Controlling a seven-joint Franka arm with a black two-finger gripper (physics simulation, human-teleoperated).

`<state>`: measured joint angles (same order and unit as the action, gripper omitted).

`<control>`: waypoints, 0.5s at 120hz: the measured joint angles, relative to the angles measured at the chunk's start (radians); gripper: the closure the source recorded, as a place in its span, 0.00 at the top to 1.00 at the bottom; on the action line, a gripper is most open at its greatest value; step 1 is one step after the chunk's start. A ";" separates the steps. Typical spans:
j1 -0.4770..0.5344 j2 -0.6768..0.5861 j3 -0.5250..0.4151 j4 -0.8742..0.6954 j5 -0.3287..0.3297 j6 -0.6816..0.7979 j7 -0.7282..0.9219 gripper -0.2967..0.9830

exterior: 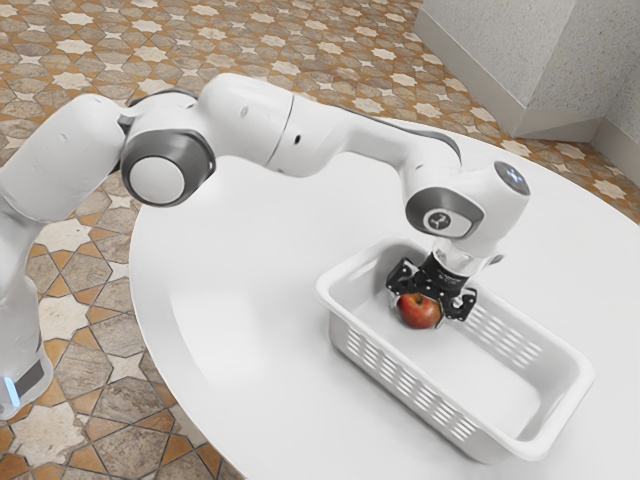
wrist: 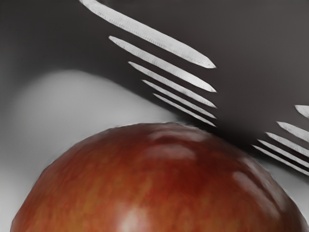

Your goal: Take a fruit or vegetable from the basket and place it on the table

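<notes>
A black hand point(exterior: 424, 306) reaches down into a white, slotted basket point(exterior: 345, 330) and meets a red apple point(exterior: 417, 313); whether it is clamped on the fruit cannot be told. The apple sits within the basket's walls, toward the end at the exterior view's far left, its red skin mottled with orange in the wrist view. The basket stands on a round white table point(exterior: 225, 320), its other end at the near right. Around the table spreads a patterned tile floor point(exterior: 65, 315), with speckled grey walls point(exterior: 510, 50) at far right.
</notes>
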<state>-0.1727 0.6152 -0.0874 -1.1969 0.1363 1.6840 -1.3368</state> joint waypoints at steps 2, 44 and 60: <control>0.000 0.000 0.000 0.000 0.002 0.000 0.000 0.77; 0.000 0.001 0.006 0.000 0.010 0.017 0.009 0.61; -0.001 -0.002 0.005 0.003 0.012 0.020 0.011 0.59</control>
<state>-0.1734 0.6129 -0.0828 -1.1942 0.1485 1.7035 -1.3262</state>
